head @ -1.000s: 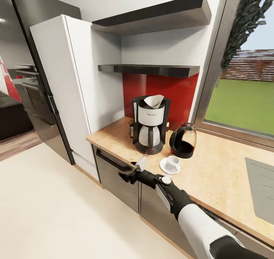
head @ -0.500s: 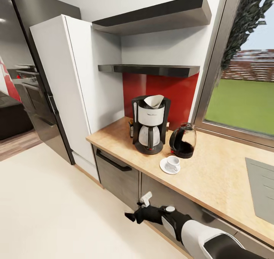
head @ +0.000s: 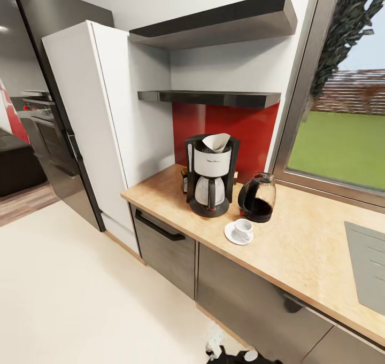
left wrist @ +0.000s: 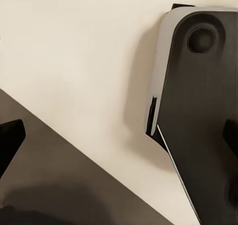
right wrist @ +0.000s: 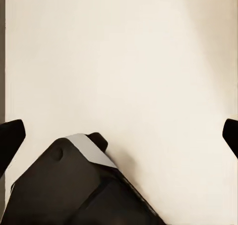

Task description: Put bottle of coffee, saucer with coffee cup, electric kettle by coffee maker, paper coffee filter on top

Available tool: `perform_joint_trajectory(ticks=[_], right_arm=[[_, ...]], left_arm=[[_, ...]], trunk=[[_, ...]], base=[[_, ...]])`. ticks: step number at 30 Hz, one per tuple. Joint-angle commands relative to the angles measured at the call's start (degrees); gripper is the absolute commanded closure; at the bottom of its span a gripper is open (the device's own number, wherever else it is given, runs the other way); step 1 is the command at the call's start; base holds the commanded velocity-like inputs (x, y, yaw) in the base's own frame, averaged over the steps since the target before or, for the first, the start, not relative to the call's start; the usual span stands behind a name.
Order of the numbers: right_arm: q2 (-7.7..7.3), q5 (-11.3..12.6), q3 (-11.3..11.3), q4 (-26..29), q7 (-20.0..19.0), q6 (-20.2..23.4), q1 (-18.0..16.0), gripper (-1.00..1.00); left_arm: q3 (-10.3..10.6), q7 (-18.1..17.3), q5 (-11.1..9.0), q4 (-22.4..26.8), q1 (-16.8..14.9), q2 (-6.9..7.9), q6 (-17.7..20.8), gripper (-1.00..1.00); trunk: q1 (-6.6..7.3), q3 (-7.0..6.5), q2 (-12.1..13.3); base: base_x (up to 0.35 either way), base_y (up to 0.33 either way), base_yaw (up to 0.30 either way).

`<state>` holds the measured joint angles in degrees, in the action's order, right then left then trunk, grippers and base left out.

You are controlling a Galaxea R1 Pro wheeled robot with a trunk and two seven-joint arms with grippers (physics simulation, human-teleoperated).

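1. Grippers near the cream floor (head: 80,300): in the left wrist view the left gripper (left wrist: 121,136) showed only dark fingertips (left wrist: 10,136) at the frame's two sides, set wide apart, with nothing between them, over floor and part of the robot's dark base (left wrist: 198,111). The right gripper (right wrist: 121,133) read the same: tips spread wide, nothing held, over bare floor. A dark part of one arm (head: 235,356) sat at the bottom edge of the head view; which arm, cannot tell.
2. Grey cabinet fronts (head: 166,246) stood under the countertop (head: 299,246).
3. Saucer (head: 231,238) lay near the countertop's front edge, with the coffee cup (head: 244,229) standing on it, handle side unclear.
4. Electric kettle (head: 257,197) stood just behind the saucer, beside the coffee maker (head: 210,174) and apart from it.
5. Coffee maker stood upright near the countertop's left end, with a paper filter (head: 216,141) resting on top.
6. Bottle of coffee (head: 184,180) stood on the countertop, just beside the coffee maker toward the left end, mostly hidden by it.
7. Kitchen shelf (head: 214,97) hung on the wall above the red backsplash (head: 251,134), and a thicker grey shelf (head: 224,22) higher up.
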<state>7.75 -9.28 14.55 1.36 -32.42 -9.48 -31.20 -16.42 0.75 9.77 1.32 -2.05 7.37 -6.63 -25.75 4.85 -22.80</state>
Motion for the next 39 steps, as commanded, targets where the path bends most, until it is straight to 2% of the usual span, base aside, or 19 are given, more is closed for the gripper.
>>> perform_joint_trajectory(ticks=[1,4,8,9,10,12,14,17,20,26,28,30,31,33,36,39], right_arm=[[-0.79,-0.61,-0.14,-0.04,2.75,-0.21,1.35,-1.0],[-2.07,-0.68,-0.14,-0.08,6.68,2.81,4.03,-1.0],[-3.77,-0.65,-0.14,-0.05,9.62,12.15,7.48,-1.0],[-4.24,-0.65,-0.14,-0.05,10.19,16.12,9.47,-1.0],[-4.43,-0.65,-0.14,-0.04,10.43,17.73,11.1,-1.0],[-4.54,-0.62,-0.14,-0.04,10.94,18.55,12.73,-1.0],[-4.62,-0.58,-0.14,-0.04,13.3,19.06,14.62,-1.0],[-4.61,-0.23,-0.26,-0.04,20.88,19.34,16.75,-1.0],[-4.59,-0.04,-0.49,0.02,25.16,19.39,17.24,-1.0],[-4.58,0.15,-1.16,0.04,27.83,19.48,17.66,-1.0],[-4.58,0.35,-3.16,0.04,28.01,19.49,17.94,-1.0],[-4.53,1.75,-8.46,0.04,28.18,19.64,18.14,-1.0],[-4.52,2.27,-9.96,0.04,28.22,19.8,18.17,-1.0],[-4.52,4.04,-15.19,0.04,28.72,21.19,18.23,-1.0],[-4.4,5.02,-18.42,0.04,29.47,23.35,18.26,-1.0],[-4.25,5.58,-19.86,0.1,29.81,24.79,18.27,-1.0]], left_arm=[[-0.46,0.08,0.6,-0.09,-0.06,-0.03,-0.23,-1.0],[-0.46,0.05,0.6,-0.09,-0.06,-0.06,-0.23,-1.0],[-0.46,0.04,0.6,-0.09,-0.06,-0.06,-0.23,-1.0],[-0.46,0.04,0.6,-0.09,-0.06,-0.07,-0.23,-1.0],[-0.46,0.04,0.6,-0.09,-0.06,-0.07,-0.23,-1.0],[-0.44,0.04,0.6,-0.09,-0.06,-0.04,-0.23,-1.0],[-0.4,0.04,0.65,-0.09,-0.06,-0.05,-0.23,-1.0],[-0.37,0.04,0.68,-0.09,-0.06,-0.07,-0.23,-1.0],[-0.37,0.07,0.69,-0.09,-0.06,-0.07,-0.28,-1.0],[-0.37,0.12,0.66,-0.09,0.0,0.0,-0.38,-1.0],[-0.4,0.13,0.63,-0.09,0.01,0.05,-0.39,-1.0],[-0.43,0.13,0.61,-0.09,0.02,0.08,-0.4,-1.0],[-0.44,0.13,0.61,-0.09,0.02,0.09,-0.4,-1.0],[-0.48,0.13,0.6,-0.09,0.02,0.1,-0.48,-1.0],[-0.67,0.13,0.57,-0.14,0.08,0.13,-1.32,-1.0],[-0.56,0.13,0.57,-0.17,0.11,0.1,-2.28,-1.0]], trunk=[[-0.03,0.12,-0.12],[-0.03,0.12,-0.12],[-0.03,0.12,-0.12],[-0.03,0.12,-0.12],[-0.03,0.12,-0.12],[-0.03,0.12,-0.12],[-0.03,0.12,-0.12],[-0.03,0.12,-0.12],[-0.03,0.12,-0.12],[-0.03,0.12,-0.12],[-0.03,0.12,-0.12],[-0.03,0.12,-0.12],[-0.03,0.12,-0.12],[-0.03,0.12,-0.12],[-0.03,0.12,-0.12],[-0.03,0.12,-0.12]], base=[[0.0,0.0,0.0],[0.0,0.0,0.0],[0.0,0.0,0.0],[0.0,0.0,0.0],[0.0,0.0,0.0],[0.0,0.0,0.0],[0.0,0.0,0.0],[0.0,0.0,0.0],[0.0,0.0,0.0],[0.0,0.0,0.0],[0.0,0.0,0.0],[0.0,0.0,-0.023],[0.0,0.0,-0.07],[0.0,0.0,-0.157],[0.0,0.0,-0.219],[0.0,0.0,-0.254]])
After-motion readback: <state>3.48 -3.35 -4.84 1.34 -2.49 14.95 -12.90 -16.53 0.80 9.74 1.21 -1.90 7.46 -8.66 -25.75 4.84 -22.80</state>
